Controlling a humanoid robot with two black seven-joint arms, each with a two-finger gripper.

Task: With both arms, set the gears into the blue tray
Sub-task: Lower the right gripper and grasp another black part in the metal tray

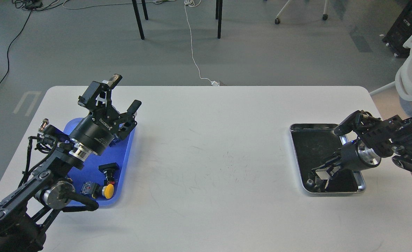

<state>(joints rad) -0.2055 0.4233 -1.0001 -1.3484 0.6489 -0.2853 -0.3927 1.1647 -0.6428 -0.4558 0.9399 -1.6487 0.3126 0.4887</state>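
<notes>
Over silver tray [334,127] near corner – right claw [318,176] spread beside small gear [310,182]; left claw [123,92] spread above blue tray [123,154]

Robotics lab or test workshop. Evidence: bare grey floor [87,52] with loose cables [195,52]; white worktable [209,147]; castor-wheeled furniture legs [277,20]; black equipment case [403,29] at right; 2 parts trays on table.
</notes>
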